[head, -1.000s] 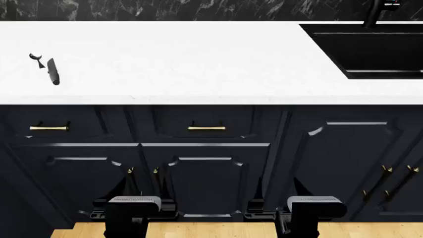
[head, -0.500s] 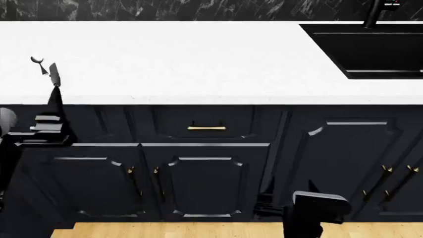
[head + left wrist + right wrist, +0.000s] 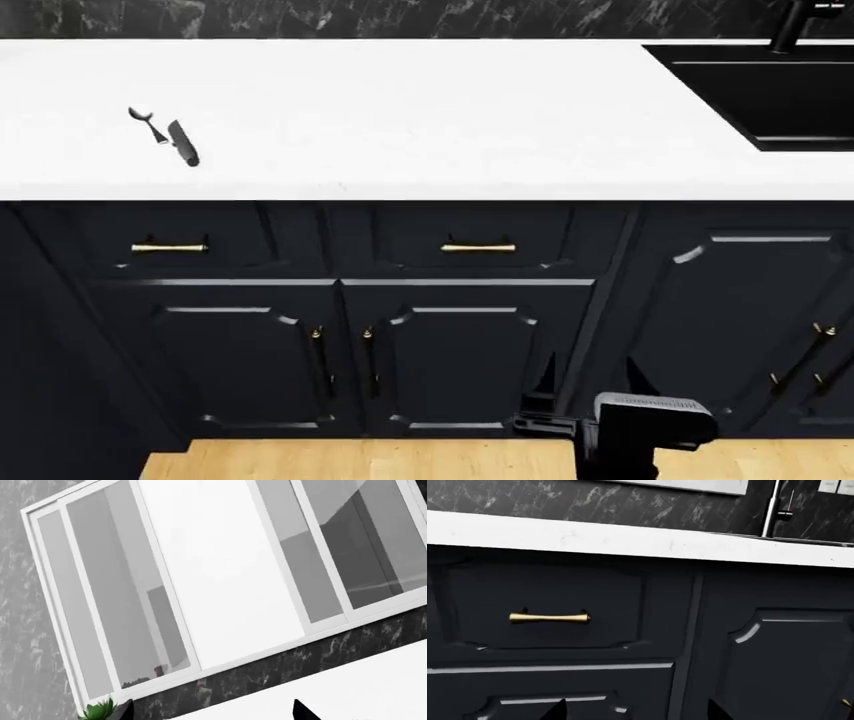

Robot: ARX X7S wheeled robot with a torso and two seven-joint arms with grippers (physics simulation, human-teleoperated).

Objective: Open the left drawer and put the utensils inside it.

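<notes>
left drawer (image 3: 170,240) closed; spoon (image 3: 144,121) beside knife (image 3: 183,145); both end effectors spread, empty.

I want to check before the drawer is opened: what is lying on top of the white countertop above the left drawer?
On the countertop lie a small spoon and a dark-handled knife, side by side, above the closed left drawer. The drawer's inside is hidden.
</notes>
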